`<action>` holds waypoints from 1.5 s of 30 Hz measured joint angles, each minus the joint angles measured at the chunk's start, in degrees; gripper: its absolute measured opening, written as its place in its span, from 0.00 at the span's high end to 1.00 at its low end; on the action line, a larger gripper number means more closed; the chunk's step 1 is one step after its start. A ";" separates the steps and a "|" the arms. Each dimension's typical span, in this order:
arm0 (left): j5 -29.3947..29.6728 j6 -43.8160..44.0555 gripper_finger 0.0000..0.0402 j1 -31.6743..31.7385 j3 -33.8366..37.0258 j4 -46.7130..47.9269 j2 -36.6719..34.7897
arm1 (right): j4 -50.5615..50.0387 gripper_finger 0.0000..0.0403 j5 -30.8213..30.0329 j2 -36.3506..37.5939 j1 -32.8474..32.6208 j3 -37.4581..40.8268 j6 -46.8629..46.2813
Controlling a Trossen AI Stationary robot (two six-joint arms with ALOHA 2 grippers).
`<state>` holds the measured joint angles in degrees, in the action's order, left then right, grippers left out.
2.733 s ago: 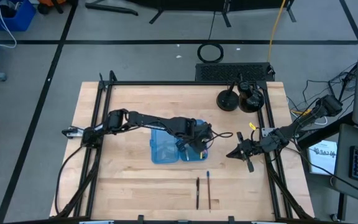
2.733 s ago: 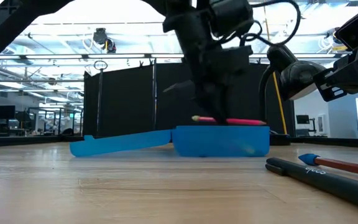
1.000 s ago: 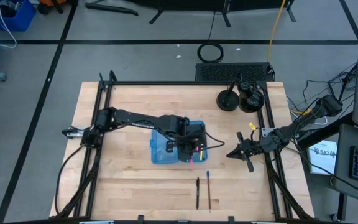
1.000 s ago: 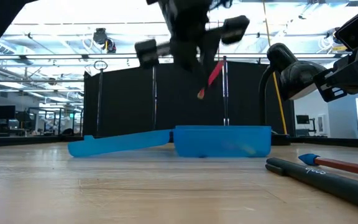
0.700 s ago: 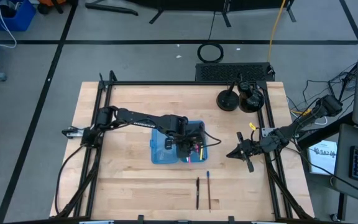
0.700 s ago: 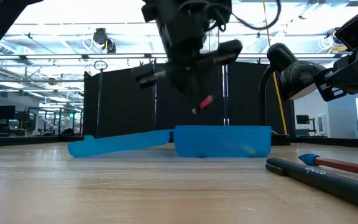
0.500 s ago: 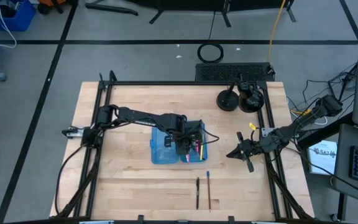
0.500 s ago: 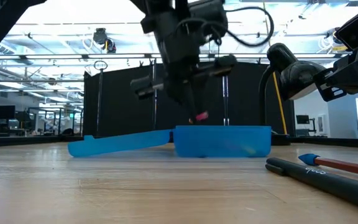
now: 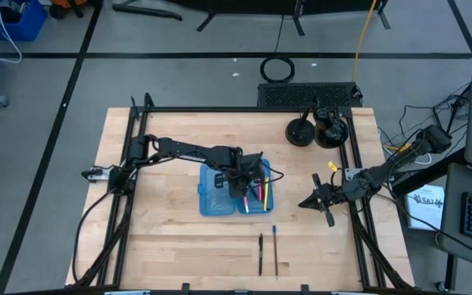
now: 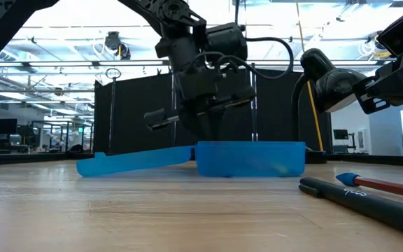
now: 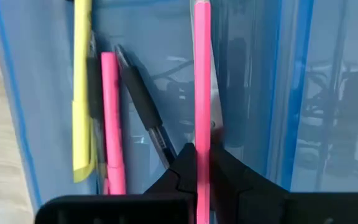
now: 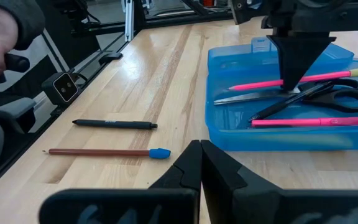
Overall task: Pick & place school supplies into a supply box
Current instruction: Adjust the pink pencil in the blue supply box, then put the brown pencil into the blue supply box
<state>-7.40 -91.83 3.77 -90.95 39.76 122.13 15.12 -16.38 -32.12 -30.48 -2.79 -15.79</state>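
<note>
The translucent blue supply box (image 9: 220,197) lies open at the table's middle; it also shows in the low view (image 10: 250,159). Its right half holds black-handled scissors (image 12: 334,93), a yellow pen (image 11: 82,87), a pink pen (image 11: 109,118) and a black pen (image 11: 138,106). My left gripper (image 9: 248,184) reaches down into that half, shut on another pink pen (image 12: 328,77). A black pen (image 9: 260,252) and a blue-tipped pencil (image 9: 274,250) lie on the table near the front edge. My right gripper (image 9: 314,201) waits shut and empty at the table's right side. My left gripper pinches the pink pen near its middle (image 12: 278,83) between its two fingers (image 12: 289,68). The fingers point down from above and lie across the pen. The pen lies about level along the box, inside the right half, over the scissors' blades (image 12: 247,98).
Two black round stands (image 9: 299,133) sit at the table's far right. Dark frame rails (image 9: 129,164) run along the left and right edges. A person's sleeve (image 12: 5,18) shows beyond the table's near side in the right wrist view.
My left gripper has come down into the box's right half, still shut on the pink pen. The pen lay level from left to right above the box a few seconds ago; it has turned to point front to back and now sits below the box's rim.
</note>
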 joint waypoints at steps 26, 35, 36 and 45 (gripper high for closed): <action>9.54 0.25 0.79 -1.60 2.87 -4.16 0.04 | 0.01 1.00 0.02 0.00 0.00 -0.01 -0.02; 17.18 0.32 0.78 -4.73 -1.25 -0.53 0.07 | 0.02 1.00 0.15 0.00 0.00 -0.02 -0.02; 17.98 0.40 0.78 -5.18 -2.22 0.51 0.07 | 0.00 1.00 0.15 0.00 0.00 -0.02 -0.02; 21.76 8.54 0.87 -10.11 -17.16 17.71 -2.17 | 0.00 1.00 1.74 0.00 0.00 -0.02 -0.22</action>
<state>14.36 -83.30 -6.34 -108.10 57.47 119.95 15.11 -14.65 -32.12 -30.48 -2.81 -16.01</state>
